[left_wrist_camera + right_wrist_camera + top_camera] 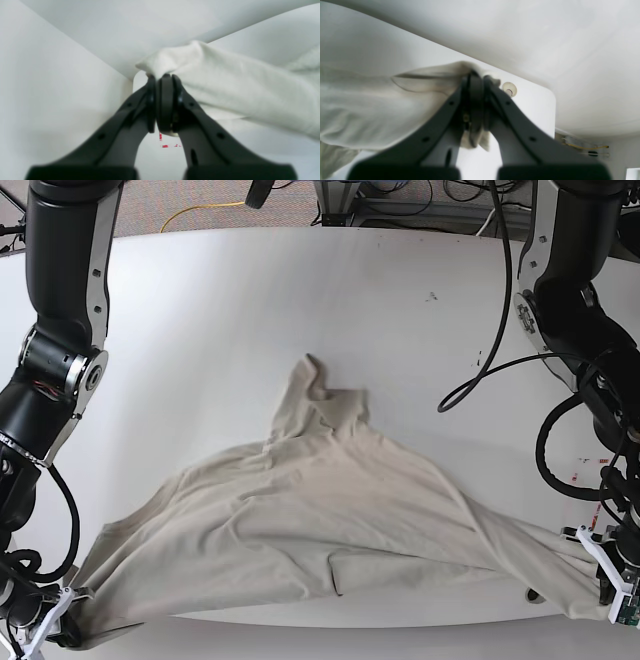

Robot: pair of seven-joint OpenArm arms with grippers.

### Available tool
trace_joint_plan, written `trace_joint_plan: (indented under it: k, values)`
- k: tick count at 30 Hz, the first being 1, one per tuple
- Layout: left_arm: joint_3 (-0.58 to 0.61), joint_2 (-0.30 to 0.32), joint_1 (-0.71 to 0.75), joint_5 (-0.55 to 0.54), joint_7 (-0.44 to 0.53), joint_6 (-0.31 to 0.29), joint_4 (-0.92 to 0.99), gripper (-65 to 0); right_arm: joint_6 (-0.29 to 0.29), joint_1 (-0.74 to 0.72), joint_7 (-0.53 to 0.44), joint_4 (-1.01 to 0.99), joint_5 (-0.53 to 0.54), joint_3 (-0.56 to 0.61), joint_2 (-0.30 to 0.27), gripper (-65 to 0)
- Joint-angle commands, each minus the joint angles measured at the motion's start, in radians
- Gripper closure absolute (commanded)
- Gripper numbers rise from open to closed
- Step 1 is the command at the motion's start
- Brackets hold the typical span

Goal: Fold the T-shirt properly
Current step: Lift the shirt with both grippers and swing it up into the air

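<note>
White table (220,330) carries the T-shirt (320,520), stretched between the left gripper (162,77) and right gripper (477,75), each clenched on a corner.

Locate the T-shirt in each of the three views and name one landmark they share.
Left wrist: T-shirt fills the centre and right, a bunched edge pinched in the shut left pincer.
Right wrist: it fills the left and centre, an edge pinched in the shut right pincer.
Base: spread across the lower middle, stretched between both bottom corners.
Shared landmark: the white table.
</note>
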State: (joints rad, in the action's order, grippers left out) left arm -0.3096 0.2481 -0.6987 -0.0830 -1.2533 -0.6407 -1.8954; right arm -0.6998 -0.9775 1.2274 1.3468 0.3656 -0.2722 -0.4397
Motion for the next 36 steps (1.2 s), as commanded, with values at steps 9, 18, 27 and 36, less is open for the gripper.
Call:
trace_joint_plan:
  k: [9,18,27,36]
  values:
    - [0.0,0.038,-0.121,0.004,0.025,0.006,-0.01,0.0,0.002,-0.076,-0.031,0.013,0.008,0.0,-0.014,0.0]
    - [-0.004,0.049,-0.115,0.005,0.025,0.006,-0.01,0.0,0.002,-0.067,-0.031,0.013,0.01,0.001,-0.044,0.0]
    - [-0.067,0.101,0.081,-0.004,0.027,0.002,-0.02,0.0,0.002,0.122,-0.033,0.02,0.016,-0.02,-0.058,0.0]
    - [-0.173,0.102,0.294,-0.002,0.027,-0.057,-0.02,0.0,0.002,0.4,-0.033,0.082,0.019,-0.172,-0.046,0.0]
